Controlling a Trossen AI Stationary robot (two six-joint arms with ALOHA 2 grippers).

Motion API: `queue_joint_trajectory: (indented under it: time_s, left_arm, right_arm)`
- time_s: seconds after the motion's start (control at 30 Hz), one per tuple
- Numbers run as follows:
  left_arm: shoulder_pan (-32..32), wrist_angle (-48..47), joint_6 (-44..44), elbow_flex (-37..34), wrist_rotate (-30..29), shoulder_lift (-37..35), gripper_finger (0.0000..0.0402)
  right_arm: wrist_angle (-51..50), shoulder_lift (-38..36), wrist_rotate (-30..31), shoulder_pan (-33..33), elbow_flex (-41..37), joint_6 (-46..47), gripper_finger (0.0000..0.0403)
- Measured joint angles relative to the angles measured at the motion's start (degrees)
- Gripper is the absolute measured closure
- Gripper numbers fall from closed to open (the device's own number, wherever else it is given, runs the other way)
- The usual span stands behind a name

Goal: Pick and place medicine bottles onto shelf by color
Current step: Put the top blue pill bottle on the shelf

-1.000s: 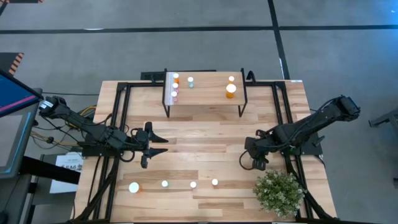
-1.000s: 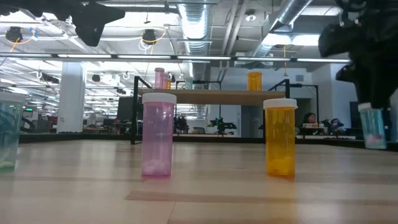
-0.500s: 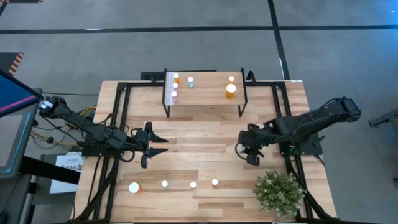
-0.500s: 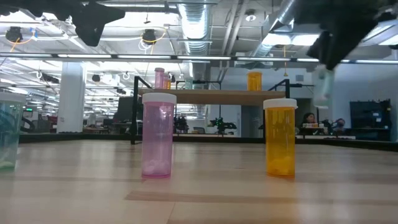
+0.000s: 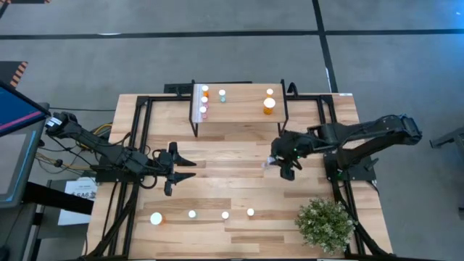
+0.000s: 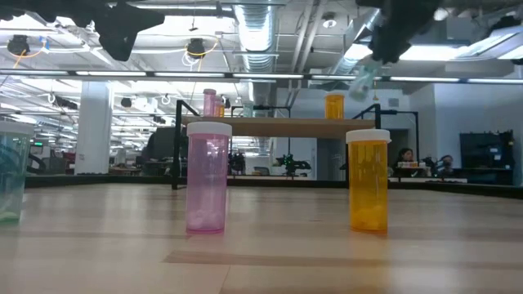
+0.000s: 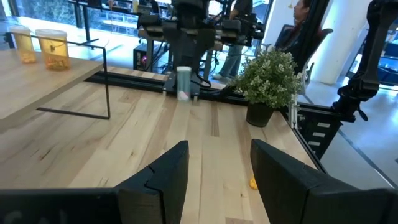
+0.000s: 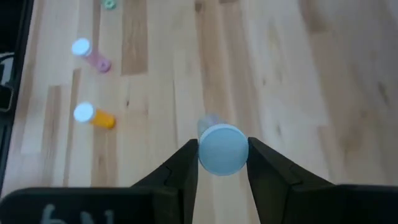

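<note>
My right gripper [image 5: 281,165] is in the air over the middle of the table, in front of the shelf [image 5: 239,110], shut on a small bluish medicine bottle [image 8: 221,148] with a white cap. The low view shows this bottle [image 6: 362,80] high and tilted. Several bottles stand on the shelf, among them an orange one [image 5: 269,106] and a pink one [image 5: 204,109]. More bottles stand in a row near the table's near edge, from a larger one [image 5: 156,218] to a small one [image 5: 251,212]. My left gripper [image 5: 190,169] waits open at mid-left, holding nothing. My right gripper pinches the bluish bottle at its upper end, by the white cap [image 8: 222,155], between its two fingers [image 8: 188,163]. The fingers slant down from above. The bottle's body [image 7: 183,84] hangs below the fingers, tilted and lifted clear of the table.
A green potted plant [image 5: 325,223] stands at the near right corner. Black frame rails [image 5: 138,145] run along the table's left and right sides. The shelf's thin black legs [image 7: 106,81] stand on the far part of the table. Bare wood [image 5: 232,181] lies between the grippers.
My right gripper has risen from beside the plant and swung toward the table's left and far side, nearer the shelf, turning as it went. The bluish bottle has gone up with it, from upright low over the table to tilted and high.
</note>
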Motion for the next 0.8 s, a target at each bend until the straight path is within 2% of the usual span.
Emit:
queue_joint_trajectory:
  time_s: [0.27,0.47,0.8]
  left_arm:
    - [0.0,0.0,0.0,0.0,0.0,0.0,0.0242]
    - [0.0,0.0,0.1,0.0,0.0,0.0,0.0242]
    - [0.0,0.4,0.0,0.0,0.3,0.0,0.0242]
  right_arm:
    - [-0.1,3.5,0.0,-6.3,7.6,-7.5,0.0262]
    - [-1.2,9.9,-0.3,-12.0,17.6,-14.4,0.0264]
    - [-11.7,22.2,-1.3,-23.2,36.7,-21.7,0.0259]
